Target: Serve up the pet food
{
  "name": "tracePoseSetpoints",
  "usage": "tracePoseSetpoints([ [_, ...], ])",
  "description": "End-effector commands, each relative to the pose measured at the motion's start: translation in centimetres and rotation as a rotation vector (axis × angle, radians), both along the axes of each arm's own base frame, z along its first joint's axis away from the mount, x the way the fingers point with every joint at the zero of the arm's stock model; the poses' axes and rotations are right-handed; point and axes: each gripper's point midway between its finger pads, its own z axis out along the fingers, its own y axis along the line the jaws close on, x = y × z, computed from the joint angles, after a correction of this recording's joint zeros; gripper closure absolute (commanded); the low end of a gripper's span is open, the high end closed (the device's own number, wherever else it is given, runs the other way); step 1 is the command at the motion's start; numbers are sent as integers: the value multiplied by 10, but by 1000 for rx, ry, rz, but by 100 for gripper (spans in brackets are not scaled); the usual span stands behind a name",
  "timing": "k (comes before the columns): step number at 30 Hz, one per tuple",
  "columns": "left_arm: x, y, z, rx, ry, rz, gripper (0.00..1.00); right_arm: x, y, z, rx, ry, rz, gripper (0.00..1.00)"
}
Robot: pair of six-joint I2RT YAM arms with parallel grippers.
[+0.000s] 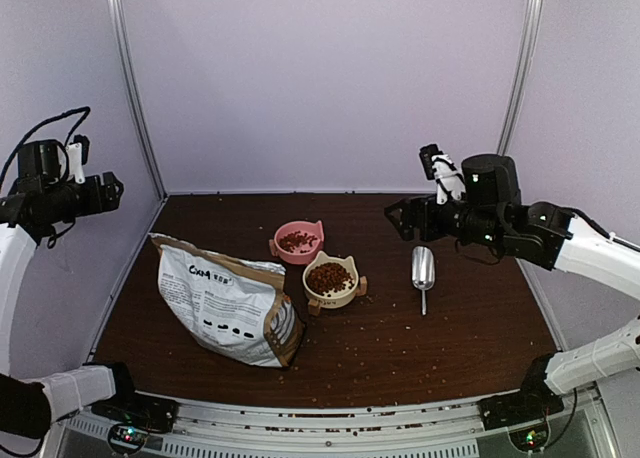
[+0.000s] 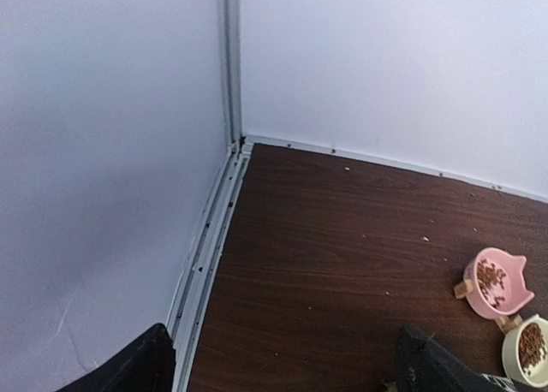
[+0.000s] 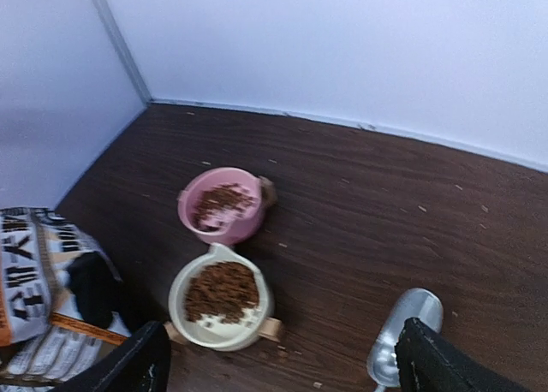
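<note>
The pet food (image 1: 329, 276) lies as brown kibble in a cream bowl (image 1: 347, 293) and in a pink bowl (image 1: 313, 230) at the table's middle. Both bowls show in the right wrist view, cream (image 3: 221, 334) and pink (image 3: 241, 227), and small at the left wrist view's right edge, with the pink one (image 2: 494, 281) uppermost. The silver scoop (image 1: 423, 269) lies empty on the table to their right. My right gripper (image 1: 403, 217) is open, raised above the table near the scoop (image 3: 402, 332). My left gripper (image 1: 112, 189) is open and empty, held high at the far left.
The printed food bag (image 1: 225, 303) lies on its side at the front left, also in the right wrist view (image 3: 43, 281). Loose kibble (image 1: 385, 338) is scattered over the dark wood table. White walls and metal frame posts (image 1: 135, 88) enclose the table.
</note>
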Motion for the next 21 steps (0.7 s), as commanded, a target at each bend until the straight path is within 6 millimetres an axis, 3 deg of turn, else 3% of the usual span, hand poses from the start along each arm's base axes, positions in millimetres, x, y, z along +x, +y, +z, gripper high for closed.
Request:
tracePoseSetpoints([
  [1, 20, 29, -18, -79, -107, 86, 8, 15, -91, -56, -84, 137, -233, 7],
  [5, 9, 67, -67, -25, -171, 314, 5, 24, -168, -74, -76, 131, -409, 6],
  [11, -25, 88, -92, 12, -325, 489, 2, 18, -253, -84, -27, -18, -623, 6],
  [15, -25, 83, -122, 39, -354, 448, 2, 13, -274, -78, -8, -186, -704, 6],
  [16, -22, 79, -140, 42, -326, 421, 2, 12, -277, -78, -6, -222, -718, 5],
  [21, 11, 42, -165, 148, -271, 226, 2, 15, -283, -78, 31, -397, -753, 4],
])
